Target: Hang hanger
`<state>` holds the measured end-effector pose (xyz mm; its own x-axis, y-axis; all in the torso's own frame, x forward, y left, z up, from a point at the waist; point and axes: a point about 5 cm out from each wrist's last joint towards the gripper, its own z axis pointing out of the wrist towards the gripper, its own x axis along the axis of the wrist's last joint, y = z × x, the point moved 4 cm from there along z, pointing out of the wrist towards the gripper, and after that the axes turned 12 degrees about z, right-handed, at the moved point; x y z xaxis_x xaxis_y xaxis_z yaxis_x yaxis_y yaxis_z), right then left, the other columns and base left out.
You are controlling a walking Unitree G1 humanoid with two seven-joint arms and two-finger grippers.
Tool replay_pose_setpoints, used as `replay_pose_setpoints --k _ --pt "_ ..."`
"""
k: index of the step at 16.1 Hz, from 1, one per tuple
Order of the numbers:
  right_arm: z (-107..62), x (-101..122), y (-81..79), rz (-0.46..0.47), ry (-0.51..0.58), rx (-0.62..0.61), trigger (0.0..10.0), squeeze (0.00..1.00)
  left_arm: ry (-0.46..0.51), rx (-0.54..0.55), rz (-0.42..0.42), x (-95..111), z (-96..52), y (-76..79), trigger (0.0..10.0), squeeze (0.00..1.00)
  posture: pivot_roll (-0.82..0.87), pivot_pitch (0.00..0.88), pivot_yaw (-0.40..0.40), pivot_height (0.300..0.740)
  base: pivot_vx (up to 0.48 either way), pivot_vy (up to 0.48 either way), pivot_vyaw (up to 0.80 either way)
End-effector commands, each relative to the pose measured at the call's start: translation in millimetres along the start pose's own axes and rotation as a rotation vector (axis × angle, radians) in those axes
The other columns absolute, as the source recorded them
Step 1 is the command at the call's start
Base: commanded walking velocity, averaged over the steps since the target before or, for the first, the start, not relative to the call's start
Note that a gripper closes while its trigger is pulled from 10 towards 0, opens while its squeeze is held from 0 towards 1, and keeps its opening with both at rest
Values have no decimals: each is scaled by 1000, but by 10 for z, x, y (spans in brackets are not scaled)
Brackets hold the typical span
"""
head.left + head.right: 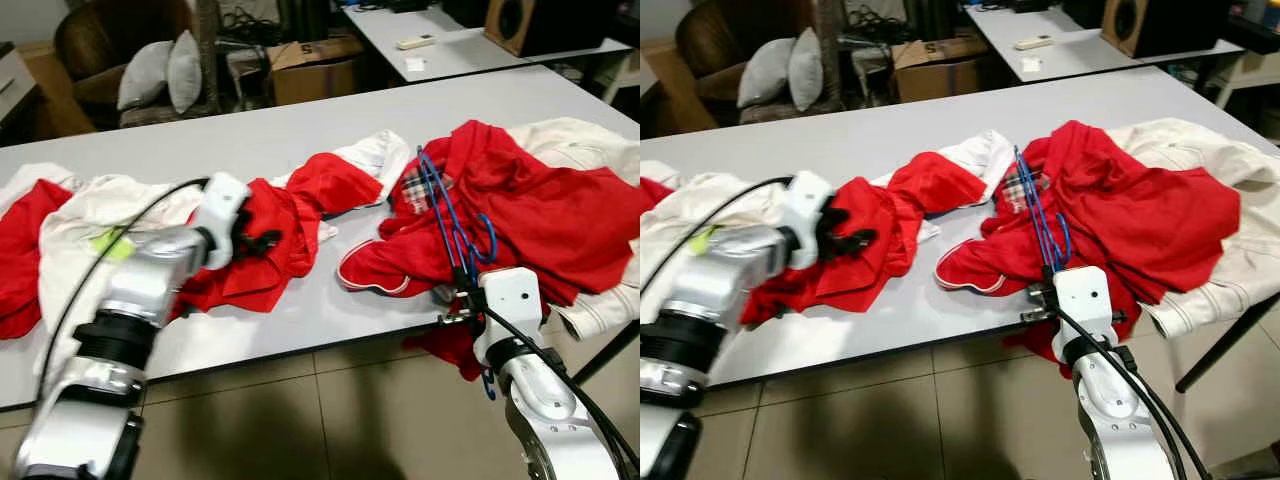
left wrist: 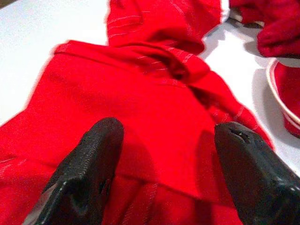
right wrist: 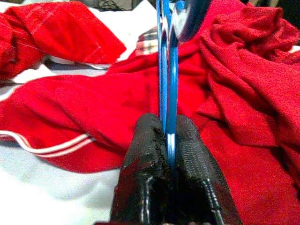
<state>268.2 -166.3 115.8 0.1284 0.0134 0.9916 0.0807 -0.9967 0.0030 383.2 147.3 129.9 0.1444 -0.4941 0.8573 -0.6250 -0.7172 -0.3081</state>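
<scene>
The blue hanger stands nearly upright over the red garment at the right part of the long white table, its thin wires rising from the table's near edge toward the plaid collar patch. The right gripper is pinched tight on the hanger's middle, both black fingers pressed against the blue wire; its silver arm reaches up from below the table's front edge, wrist level with the tabletop. It looks like more than one blue wire side by side, though the wrist view is too blurred to say whether that is one hanger or several. The left gripper hovers low over the crumpled red shirt at the table's middle left, fingers spread apart with nothing between them, the arm bent in from the left. White garments lie mixed among the red ones, and a cream jacket sits at the far right.
</scene>
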Motion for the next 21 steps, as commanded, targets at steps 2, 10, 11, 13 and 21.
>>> replay_pose_setpoints --k 2,10,11,13,21 --pt "17 13 -12 -4 7 7 10000 0 -59 66 73 -75 -7 12 10000 0 -102 0 124 740 0 0 0" --pt "17 24 3 -12 12 4 10000 0 -101 100 245 -245 54 163 0 0 -117 0 136 740 0 0 0" --pt "14 23 8 -13 12 4 10000 0 -90 112 249 -226 50 139 0 0 -118 0 136 740 0 0 0" --pt "14 25 7 -14 13 5 10000 0 -48 113 246 -161 35 123 0 0 -119 0 136 740 0 0 0" --pt "28 28 -3 -16 18 7 10000 0 -60 122 265 -227 -14 -10 0 0 -124 0 142 740 0 0 0"
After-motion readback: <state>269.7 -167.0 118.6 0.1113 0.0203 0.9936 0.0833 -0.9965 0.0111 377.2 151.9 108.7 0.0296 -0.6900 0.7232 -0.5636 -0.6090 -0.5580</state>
